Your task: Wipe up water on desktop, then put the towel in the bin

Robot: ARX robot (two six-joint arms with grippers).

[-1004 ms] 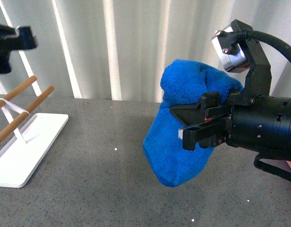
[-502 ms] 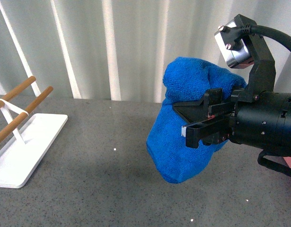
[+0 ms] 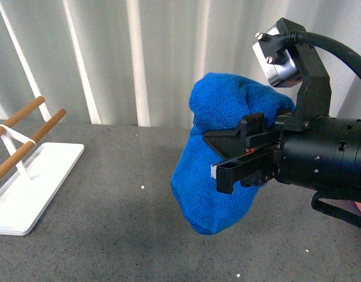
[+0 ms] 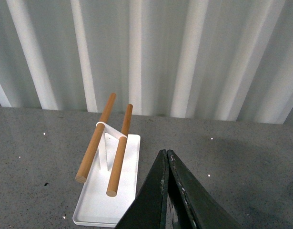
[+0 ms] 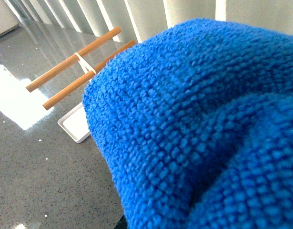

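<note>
The towel (image 3: 227,111) is hanging bunched between the right gripper's (image 3: 226,154) jaws, which are clamping it in mid-air above the desktop (image 3: 110,223). The left gripper (image 4: 166,160) is sitting pressed together, gripping nothing.

The towel (image 3: 224,111) is bright blue, fluffy terry cloth with no pattern. It is bunched into a rounded lump and held up in the air on the right side of the scene, pinched in the right tool (image 3: 212,155). Its loose lower end hangs down above the tabletop (image 3: 121,229). The tabletop is flat, matte dark grey with fine speckles, and stretches away to the left.
</note>
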